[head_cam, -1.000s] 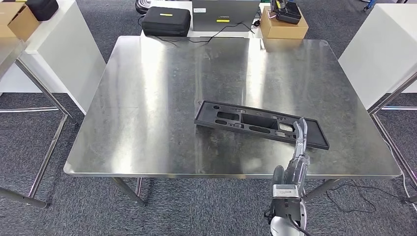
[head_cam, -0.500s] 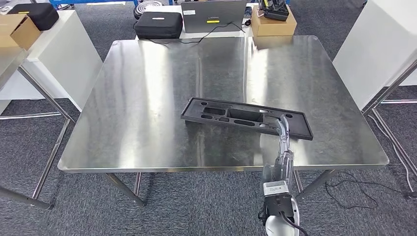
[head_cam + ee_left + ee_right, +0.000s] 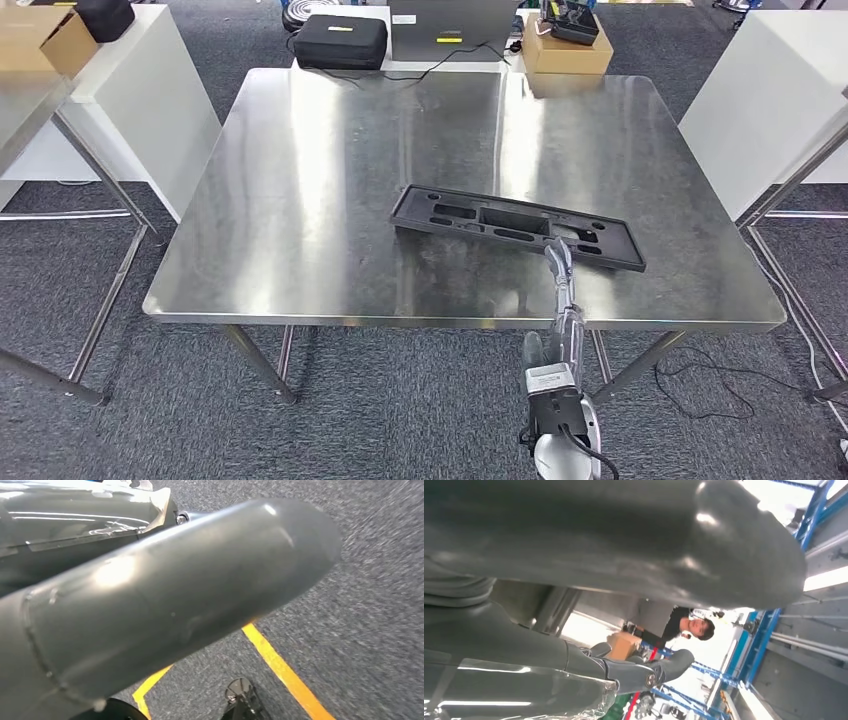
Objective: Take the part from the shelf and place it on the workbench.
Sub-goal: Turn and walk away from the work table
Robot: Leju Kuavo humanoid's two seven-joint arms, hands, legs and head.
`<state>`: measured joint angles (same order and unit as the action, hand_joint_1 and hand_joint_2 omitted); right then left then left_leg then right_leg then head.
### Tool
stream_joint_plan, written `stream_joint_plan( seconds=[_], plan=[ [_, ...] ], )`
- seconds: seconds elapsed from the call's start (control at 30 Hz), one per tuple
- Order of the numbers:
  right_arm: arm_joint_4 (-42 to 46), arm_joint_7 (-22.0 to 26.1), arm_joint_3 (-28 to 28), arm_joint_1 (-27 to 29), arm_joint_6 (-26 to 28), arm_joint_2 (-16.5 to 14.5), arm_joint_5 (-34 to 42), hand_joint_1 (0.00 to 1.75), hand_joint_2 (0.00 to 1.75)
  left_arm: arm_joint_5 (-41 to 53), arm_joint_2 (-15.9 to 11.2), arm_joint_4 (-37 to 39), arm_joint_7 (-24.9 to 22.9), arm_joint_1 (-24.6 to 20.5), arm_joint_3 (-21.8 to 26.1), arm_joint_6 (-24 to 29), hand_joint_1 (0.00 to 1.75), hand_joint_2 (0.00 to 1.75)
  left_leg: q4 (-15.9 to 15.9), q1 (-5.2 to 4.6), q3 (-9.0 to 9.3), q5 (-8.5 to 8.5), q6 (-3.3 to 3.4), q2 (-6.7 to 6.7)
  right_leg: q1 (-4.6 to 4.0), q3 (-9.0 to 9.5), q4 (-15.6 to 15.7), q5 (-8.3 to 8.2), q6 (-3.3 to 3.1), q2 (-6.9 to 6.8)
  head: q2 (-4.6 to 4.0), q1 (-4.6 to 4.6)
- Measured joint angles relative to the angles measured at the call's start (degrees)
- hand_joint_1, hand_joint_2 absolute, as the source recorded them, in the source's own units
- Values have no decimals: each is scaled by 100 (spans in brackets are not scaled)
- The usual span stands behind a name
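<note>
Steel workbench (image 3: pixel 300 200) carries the black part (image 3: pixel 515 227), centre-right of my head view. Right hand (image 3: pixel 560 262) lies extended at its near edge; grip I cannot confirm. Withdrawing should not drag the part. Right wrist view: fingers (image 3: pixel 644 672) straight, a person (image 3: pixel 684 625) beyond.

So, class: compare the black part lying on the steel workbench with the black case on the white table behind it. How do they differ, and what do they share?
The black part is long, flat and open, full of cut-outs; the black case is blocky, closed and thicker. The part lies at a slant on the steel workbench, with the right hand at its near edge; the case sits apart on the white table, with a yellow mark on top. Both are black.
</note>
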<state>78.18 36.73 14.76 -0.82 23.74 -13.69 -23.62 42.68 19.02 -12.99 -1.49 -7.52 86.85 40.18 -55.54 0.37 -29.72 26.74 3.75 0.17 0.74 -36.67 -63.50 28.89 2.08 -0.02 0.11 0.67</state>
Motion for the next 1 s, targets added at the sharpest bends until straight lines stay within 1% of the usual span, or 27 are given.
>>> stream_joint_plan(
  seconds=[0.07,0.1,0.13,0.17,0.2,0.23,0.27,0.3,0.37,0.4,0.43,0.47,0.5,0.53,0.57,0.6,0.63,0.67,0.7,0.73,0.77,0.8,0.83,0.9,0.93,0.97,1.0],
  plan=[
    [-117,16,-2,-37,6,50,78,0,0,-3,3,1,44,-3,32,-4,0,0,-7,-12,-147,-103,18,3,4,-216,-747,375,3,1,0,-14],
    [-163,19,-2,-45,11,72,100,0,0,-10,4,1,62,-3,43,-9,0,0,-11,-17,-216,-153,18,3,5,-225,-937,438,35,0,0,-14],
    [-202,20,-3,-52,17,92,113,0,0,-18,4,2,78,-3,51,-14,0,0,-16,-21,-278,-198,12,2,6,-110,-880,396,80,0,0,-15],
    [-233,22,-2,-62,22,108,121,0,0,-24,4,3,88,-3,53,-20,0,0,-25,-23,-331,-237,1,0,6,125,-580,282,124,0,0,-15],
    [-256,25,-2,-76,25,119,125,0,0,-32,4,5,97,-3,54,-26,0,0,-39,-24,-378,-274,-15,-3,5,442,-110,171,147,0,0,-15],
    [-276,30,-1,-95,26,127,126,0,0,-36,5,8,104,-4,54,-30,0,0,-53,-29,-420,-308,-42,-5,-5,750,354,94,135,3,0,-13],
    [-292,36,1,-109,29,132,128,0,0,-39,5,10,109,-4,54,-32,0,0,-62,-33,-447,-343,-75,-5,-21,960,692,41,104,7,0,-10],
    [-306,41,1,-121,32,139,129,0,0,-43,5,11,113,-4,55,-34,0,0,-68,-34,-465,-378,-109,-4,-37,1047,876,32,66,10,0,-11],
    [-332,48,1,-129,38,152,132,0,0,-43,7,17,114,-4,59,-35,0,0,-57,-31,-487,-454,-184,-3,-51,989,906,-23,-12,11,0,-15],
    [-344,50,3,-138,39,157,133,0,0,-43,5,20,114,-4,63,-35,0,0,-76,-24,-515,-440,-217,-10,-35,948,922,-60,-63,2,0,-19],
    [-355,51,5,-147,39,157,133,0,0,-43,6,22,114,-3,69,-34,0,0,-149,-16,-562,-336,-250,-17,-19,915,932,-111,-131,-8,0,-10],
    [-364,53,8,-154,39,157,133,0,44,-43,4,24,114,-3,75,-34,0,0,-327,-7,-637,-131,-283,-24,-1,869,945,-174,-191,-18,0,3],
    [-374,54,9,-161,39,157,133,0,87,-43,2,25,114,-3,81,-34,0,0,-616,9,-737,152,-310,-29,4,814,942,-234,-230,-26,0,17],
    [-385,54,10,-163,39,158,133,0,131,-43,-1,25,114,-3,86,-34,0,0,-975,19,-840,434,-338,-28,1,742,932,-292,-249,-27,0,30],
    [-397,54,10,-162,39,161,138,0,175,-43,-4,25,115,-3,90,-34,0,0,-1330,26,-922,634,-360,-28,-3,661,916,-347,-246,-28,0,37],
    [-413,58,10,-162,42,165,151,0,175,-44,-6,26,118,-3,92,-34,0,0,-1571,28,-941,704,-371,-28,-6,575,893,-395,-236,-30,0,35],
    [-433,69,10,-163,53,172,176,0,175,-48,-8,27,125,-3,95,-34,0,0,-1624,29,-867,652,-373,-28,-6,489,863,-437,-222,-31,0,37],
    [-458,88,10,-165,71,181,214,0,175,-55,-9,28,136,-3,96,-34,0,0,-1469,29,-687,513,-365,-28,-5,408,829,-473,-207,-30,0,38],
    [-485,111,11,-169,97,191,260,0,175,-67,-10,30,149,-5,97,-34,0,0,-1122,29,-410,362,-348,-28,-5,339,793,-505,-187,-29,0,37],
    [-510,133,13,-175,125,198,307,0,175,-79,-11,31,163,-10,98,-36,0,0,-704,23,-114,306,-326,-30,-10,283,763,-536,-165,-27,0,38],
    [-530,149,14,-180,156,204,345,0,175,-90,-11,33,179,-15,99,-40,0,0,-367,10,111,282,-294,-35,-15,249,745,-567,-135,-27,0,33],
    [-544,154,19,-185,189,206,369,0,175,-96,-11,35,198,-20,99,-47,0,0,-141,-8,246,300,-261,-40,-19,233,735,-601,-95,-28,0,30],
    [-550,142,25,-188,226,206,375,0,175,-100,-12,37,221,-23,99,-62,0,0,-59,-29,280,328,-231,-46,-20,224,736,-638,-59,-30,0,33],
    [-524,37,34,-168,323,207,321,0,175,-102,-18,38,277,-23,99,-135,0,0,-36,-40,220,233,-147,-37,-8,204,744,-702,18,-28,0,38],
    [-487,-34,34,-144,372,211,275,0,175,-103,-21,37,304,-24,99,-190,0,0,-18,-34,171,173,-101,-28,-10,157,700,-653,28,-24,0,41],
    [-434,-105,32,-111,414,217,224,0,175,-103,-29,37,328,-26,99,-250,0,0,4,-23,105,99,-52,-16,-10,81,558,-504,20,-19,0,22],
    [-375,-155,28,-75,444,226,179,0,175,-104,-37,37,344,-27,99,-307,0,0,17,-12,27,25,-19,-4,-7,-25,287,-260,-9,-14,0,6]
  ],
)
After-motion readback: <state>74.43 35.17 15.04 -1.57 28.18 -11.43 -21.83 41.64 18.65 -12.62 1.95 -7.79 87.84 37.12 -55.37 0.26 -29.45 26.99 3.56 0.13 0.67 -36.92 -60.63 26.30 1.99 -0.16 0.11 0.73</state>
